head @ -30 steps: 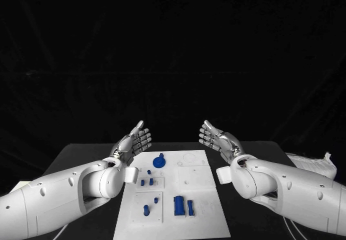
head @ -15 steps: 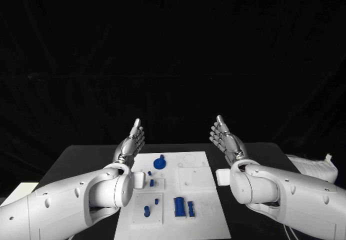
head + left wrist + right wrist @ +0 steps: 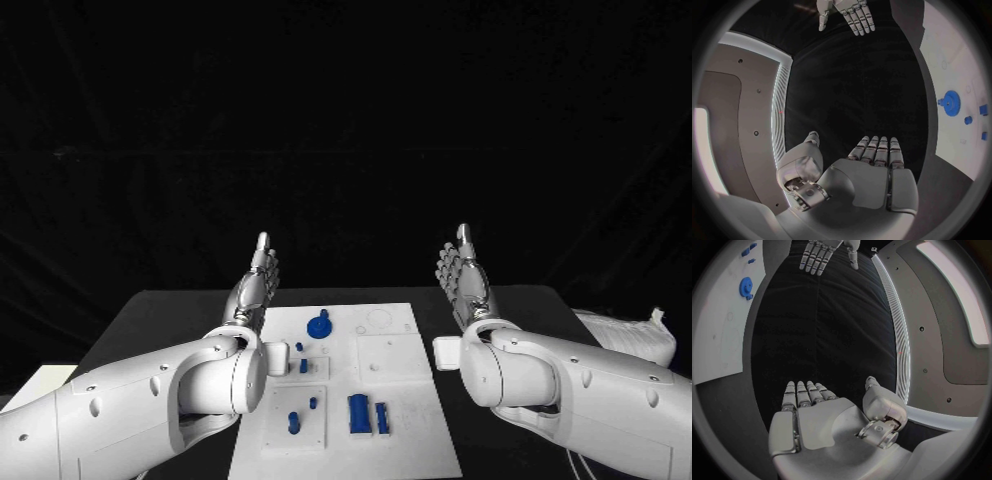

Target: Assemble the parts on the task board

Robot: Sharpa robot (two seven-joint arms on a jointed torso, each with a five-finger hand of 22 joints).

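Both hands raised, fingers straight and apart, nothing held: left robot hand [image 3: 254, 283], right robot hand [image 3: 464, 275].

Task board [image 3: 392, 400] flat on tabletop [image 3: 152, 320], between and below hands; long axis runs away from me.

Blue parts [image 3: 359, 412] on board, near-end bars lie along that axis; gear [image 3: 319, 324] at far end.

Risk, my judgement: forearms flank board closely; descent could knock it or scatter small parts.

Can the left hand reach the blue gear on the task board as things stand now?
Probably yes. The left hand is open, holds nothing and is raised beside the task board; nothing covers the blue gear.
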